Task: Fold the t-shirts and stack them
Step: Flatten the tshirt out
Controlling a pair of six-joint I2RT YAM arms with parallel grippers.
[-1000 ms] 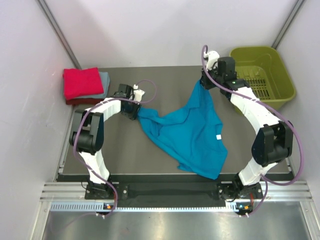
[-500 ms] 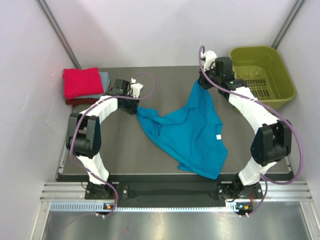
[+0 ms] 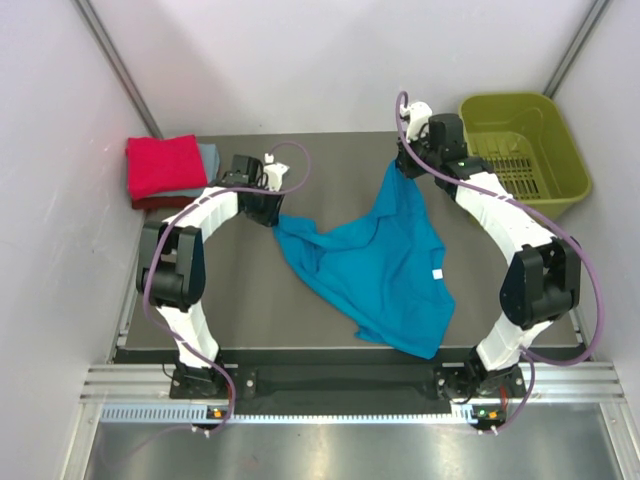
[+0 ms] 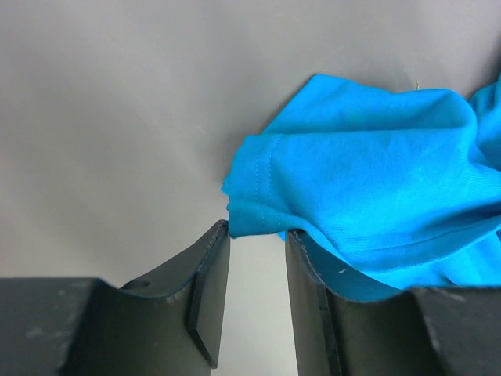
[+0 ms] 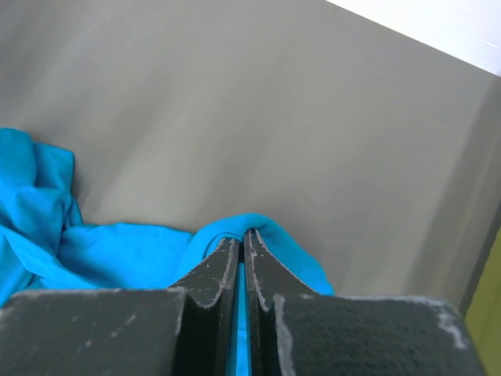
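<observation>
A bright teal-blue t-shirt [image 3: 380,260] lies spread and rumpled across the middle of the table. My left gripper [image 3: 270,213] is at its left corner. In the left wrist view my left gripper [image 4: 257,232] is open, and the shirt's hemmed corner [image 4: 258,211] rests at the fingertips and drapes over the right finger. My right gripper [image 3: 405,167] is shut on the shirt's far corner and holds it raised. In the right wrist view my right gripper [image 5: 243,235] pinches a fold of the teal cloth [image 5: 117,251]. A folded red shirt [image 3: 165,166] lies on a pale grey-blue one [image 3: 210,158] at the back left.
An olive-green plastic basket [image 3: 520,140] stands at the back right, close to my right arm. White walls close in the table on the left, right and back. The grey table top [image 3: 330,175] shows between the two grippers.
My left wrist has swung a little toward the back left, with its fingers staying at the shirt's left corner. The right arm and the shirt have hardly moved.
</observation>
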